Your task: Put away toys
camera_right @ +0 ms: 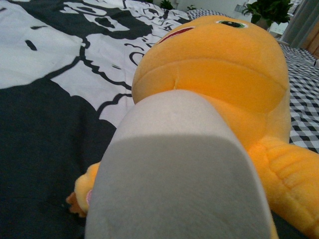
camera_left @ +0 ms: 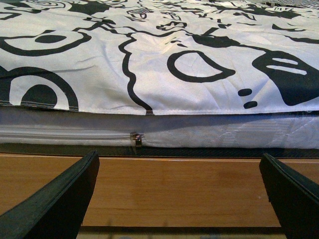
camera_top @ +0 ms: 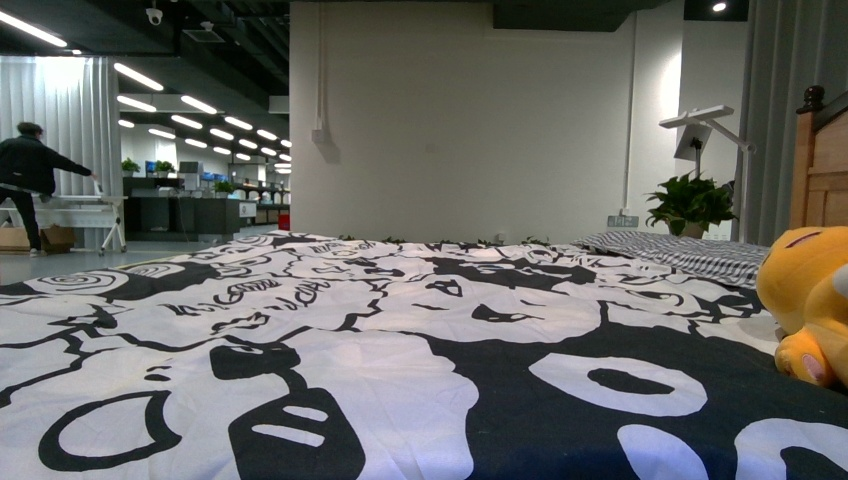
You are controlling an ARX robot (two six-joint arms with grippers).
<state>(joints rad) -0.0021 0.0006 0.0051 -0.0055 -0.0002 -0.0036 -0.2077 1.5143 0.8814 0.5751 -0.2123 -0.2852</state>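
The toy is an orange-yellow plush animal [camera_top: 808, 300] lying on the black-and-white bedspread [camera_top: 400, 340] at the far right edge of the front view, one pink paw pad showing. It fills the right wrist view [camera_right: 224, 69], with a pale grey belly patch [camera_right: 174, 174] very close to the camera and a dark green eye at its head. My right gripper is shut on the plush; its fingers are hidden by it. My left gripper [camera_left: 179, 199] is open, its dark fingers [camera_left: 50, 204] spread wide over the wooden bed frame [camera_left: 174, 189], holding nothing.
A checked pillow [camera_top: 680, 255] lies at the bed's far right beside a wooden headboard [camera_top: 820, 165]. A potted plant [camera_top: 690, 205] and a white lamp [camera_top: 700, 120] stand behind it. A person [camera_top: 30, 175] stands far off at the left. The mattress edge [camera_left: 199, 132] has a zip.
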